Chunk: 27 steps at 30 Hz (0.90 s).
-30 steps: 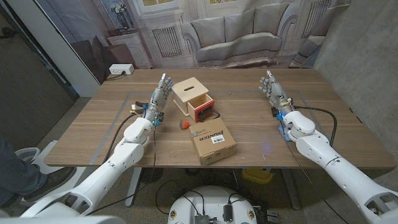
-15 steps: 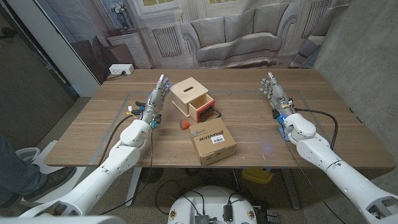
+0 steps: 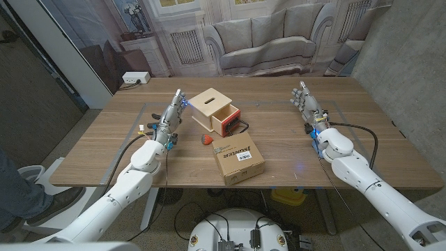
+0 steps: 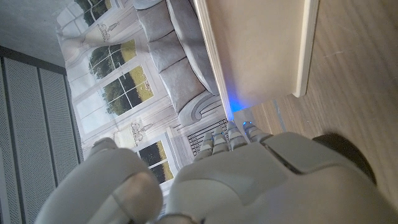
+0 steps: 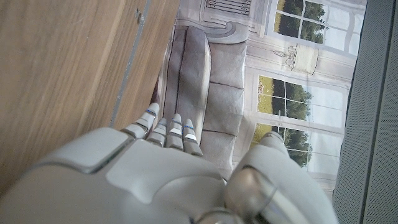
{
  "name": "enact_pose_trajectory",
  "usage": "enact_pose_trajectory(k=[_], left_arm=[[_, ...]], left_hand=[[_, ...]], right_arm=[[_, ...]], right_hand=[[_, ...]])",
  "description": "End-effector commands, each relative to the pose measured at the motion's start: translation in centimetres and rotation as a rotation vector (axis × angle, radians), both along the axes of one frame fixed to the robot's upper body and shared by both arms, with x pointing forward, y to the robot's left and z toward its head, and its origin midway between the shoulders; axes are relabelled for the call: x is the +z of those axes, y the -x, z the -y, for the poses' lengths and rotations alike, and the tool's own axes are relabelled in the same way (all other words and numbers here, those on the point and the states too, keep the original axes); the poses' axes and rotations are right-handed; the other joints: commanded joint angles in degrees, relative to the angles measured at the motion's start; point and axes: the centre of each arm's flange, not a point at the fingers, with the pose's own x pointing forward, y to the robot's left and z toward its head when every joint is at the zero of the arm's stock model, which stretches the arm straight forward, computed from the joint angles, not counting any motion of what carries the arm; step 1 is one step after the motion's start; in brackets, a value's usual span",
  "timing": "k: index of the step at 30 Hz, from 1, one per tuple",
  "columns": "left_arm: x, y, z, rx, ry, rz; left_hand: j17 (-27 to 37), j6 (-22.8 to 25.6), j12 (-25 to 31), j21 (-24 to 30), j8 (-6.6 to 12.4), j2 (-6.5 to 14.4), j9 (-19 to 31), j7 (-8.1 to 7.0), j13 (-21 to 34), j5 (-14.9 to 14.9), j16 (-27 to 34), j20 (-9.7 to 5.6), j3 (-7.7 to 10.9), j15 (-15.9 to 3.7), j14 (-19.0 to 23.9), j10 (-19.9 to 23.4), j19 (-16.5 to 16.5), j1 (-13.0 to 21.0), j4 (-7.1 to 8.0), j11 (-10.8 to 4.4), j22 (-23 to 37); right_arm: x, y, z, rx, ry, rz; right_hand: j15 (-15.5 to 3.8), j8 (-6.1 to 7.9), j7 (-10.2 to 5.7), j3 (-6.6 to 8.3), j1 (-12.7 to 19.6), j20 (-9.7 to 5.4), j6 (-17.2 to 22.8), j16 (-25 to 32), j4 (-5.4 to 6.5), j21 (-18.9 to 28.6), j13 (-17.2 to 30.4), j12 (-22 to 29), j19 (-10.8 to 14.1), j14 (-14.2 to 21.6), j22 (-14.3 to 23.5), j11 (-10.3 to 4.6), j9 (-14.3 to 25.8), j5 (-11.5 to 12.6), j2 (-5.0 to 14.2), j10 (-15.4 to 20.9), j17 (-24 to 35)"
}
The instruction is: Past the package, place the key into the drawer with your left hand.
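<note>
While left hand [image 3: 169, 120] moves left, key [image 3: 207, 139] nearby

Key [image 3: 220, 149] too small to make out beyond a thin pale shape on the package [image 3: 239, 160]. Inside of the drawer [image 3: 226, 124] in shadow, contents unreadable. Small red object [image 3: 207, 139] beside the package, kind unclear. Wooden box [image 4: 261, 50] cut off by the left wrist view's edges. Palm of the left hand [image 3: 174, 112] hidden. Palm of the right hand [image 3: 306, 102] likewise hidden.
</note>
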Motion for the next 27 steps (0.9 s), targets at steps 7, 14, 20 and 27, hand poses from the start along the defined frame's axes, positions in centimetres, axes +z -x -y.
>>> enact_pose_trajectory(k=[7, 14, 20, 27], left_arm=[[-0.9, 1.5, -1.3, 0.063, 0.016, 0.026], [-0.5, 2.6, -1.3, 0.115, 0.002, 0.062], [-0.3, 2.8, -1.4, 0.143, -0.006, 0.088], [0.2, 3.1, -1.1, 0.179, -0.03, 0.11]], left_hand=[[0.2, 0.5, 0.4, 0.0, 0.34, 0.1, 0.1, 0.23, 0.1, 0.3, 0.3, 0.2, -0.23, 0.22, 0.7, 0.5, 0.5, 1.0, -0.14, -0.34, 0.1], [0.2, 1.5, 0.6, -0.1, 0.65, 0.2, 0.1, -0.18, 0.1, 0.4, 0.6, -0.5, -0.18, -0.13, 1.7, 1.5, 0.6, 2.0, -0.68, -0.51, 0.1], [0.1, 2.5, 0.9, -0.2, 0.92, 0.2, 0.1, -0.68, 0.1, 0.5, 0.7, -0.41, -0.07, -0.89, 2.6, 2.7, 0.7, 3.1, -1.26, -1.21, 0.1], [0.1, 4.5, 1.2, -0.2, 1.44, 0.4, 0.2, -1.11, 0.1, 0.7, 0.8, -0.09, 0.2, -1.35, 4.0, 4.1, 1.3, 5.0, -2.23, -1.51, 0.1]], right_arm=[[-0.2, -0.4, -0.1, 0.005, -0.012, 0.006], [-0.4, -0.4, -0.2, 0.005, -0.027, -0.001], [-0.6, -0.1, -0.1, -0.001, -0.036, 0.006], [-0.8, 0.5, 0.0, 0.004, -0.049, 0.024]], right_hand=[[0.46, 0.22, -0.07, -0.17, 0.1, -1.47, 0.4, 0.2, -0.16, -0.4, 0.2, 0.2, 0.7, 0.2, 0.3, 0.18, 0.3, 0.3, 0.34, 0.3, 0.2], [0.49, 0.22, -0.06, -0.22, 0.1, -1.48, 0.4, 0.2, -0.18, -0.6, 0.2, 0.2, 0.8, 0.2, 0.3, 0.01, 0.3, 0.3, 0.36, 0.2, 0.2], [0.46, 0.22, -0.06, -0.27, 0.1, -1.44, 0.5, 0.2, -0.2, -0.8, 0.2, 0.2, 0.9, 0.2, 0.3, 0.01, 0.3, 0.3, 0.4, 0.3, 0.2], [0.41, 0.22, -0.08, -0.31, 0.1, -1.42, 0.5, 0.2, -0.22, -1.0, 0.2, 0.2, 0.9, 0.3, 0.3, 0.16, 0.3, 0.3, 0.44, 0.3, 0.2]])
